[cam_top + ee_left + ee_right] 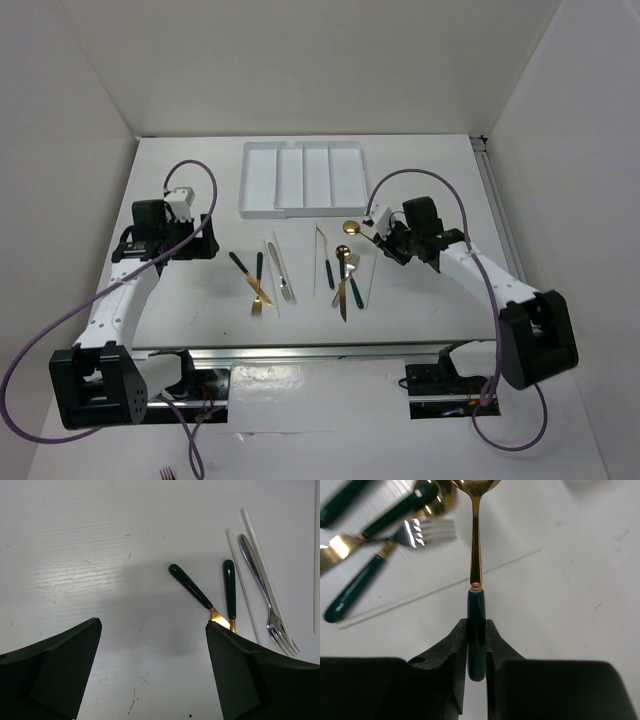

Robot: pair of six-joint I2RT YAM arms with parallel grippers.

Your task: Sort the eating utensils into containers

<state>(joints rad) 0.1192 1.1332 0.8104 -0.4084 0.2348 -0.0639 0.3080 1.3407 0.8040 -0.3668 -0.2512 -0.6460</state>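
Top view: the right gripper (376, 236) is picking up a gold spoon (350, 228) near the tray (303, 178). Left wrist view: the left gripper (152, 665) gapes, empty. Right wrist view: jaws clamped on the spoon's teal handle, perhaps already lifted. Next, carry it into a compartment.

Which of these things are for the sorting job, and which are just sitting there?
For the job:
white tray
gold spoon, pinched in the right gripper
teal-handled utensils
silver fork
pale sticks

Just there:
purple cables
metal rail at the table's near edge
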